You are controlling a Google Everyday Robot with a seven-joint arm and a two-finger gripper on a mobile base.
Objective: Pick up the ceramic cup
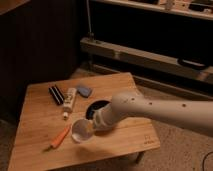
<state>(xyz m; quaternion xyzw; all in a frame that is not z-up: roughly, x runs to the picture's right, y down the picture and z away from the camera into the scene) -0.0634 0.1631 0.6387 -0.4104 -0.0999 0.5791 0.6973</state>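
Observation:
The ceramic cup is small, white and round, and sits over the front middle of the wooden table. Its mouth is tilted toward the camera and it looks raised a little off the wood. My gripper is at the end of the white arm that reaches in from the right. It is against the cup's right side and shut on it. The arm's wrist hides part of the black bowl just behind the cup.
An orange stick-like item lies left of the cup. A white tube, a black oblong item and a blue-grey item lie at the table's back. Dark shelving stands behind.

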